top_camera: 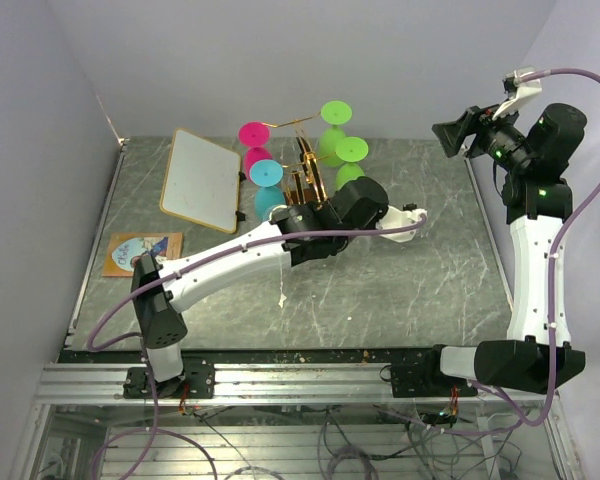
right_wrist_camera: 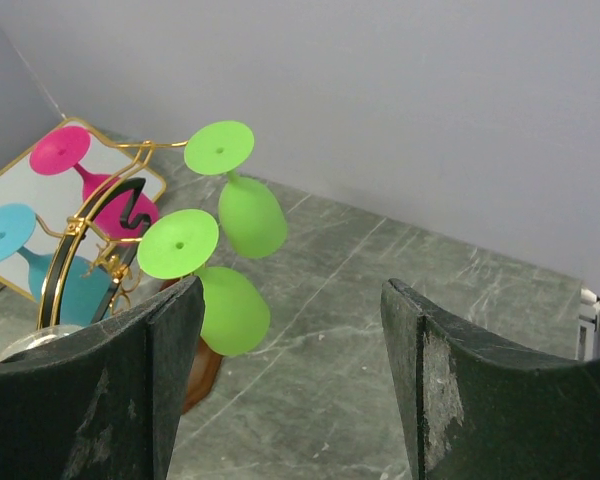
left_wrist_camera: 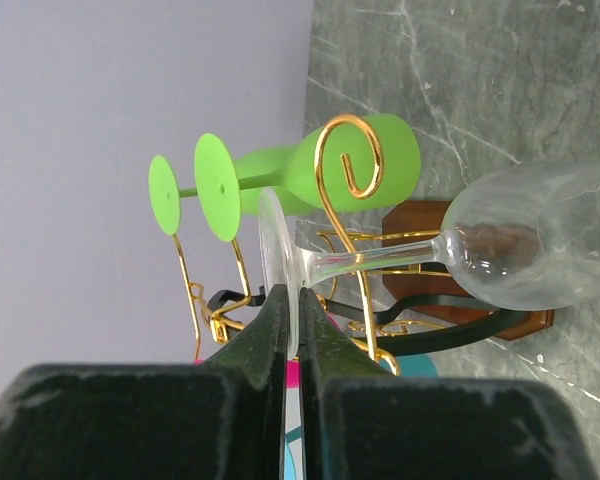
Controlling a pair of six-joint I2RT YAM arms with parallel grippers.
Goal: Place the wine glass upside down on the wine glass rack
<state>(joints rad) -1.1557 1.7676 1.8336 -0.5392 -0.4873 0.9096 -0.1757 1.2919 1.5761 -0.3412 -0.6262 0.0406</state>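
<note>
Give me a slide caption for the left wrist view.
Shut left gripper holds the clear wine glass by its foot at the gold wire rack.

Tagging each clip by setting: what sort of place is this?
Probably a lab test cell, not a kitchen: a grey marble-patterned tabletop boxed in by plain pale walls, with an aluminium rail and loose cables at the near edge.

Overhead and both close wrist views share the rack [top_camera: 309, 168].

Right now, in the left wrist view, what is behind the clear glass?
The brown base of the wine glass rack and its green glasses. The clear glass partly covers that base.
</note>
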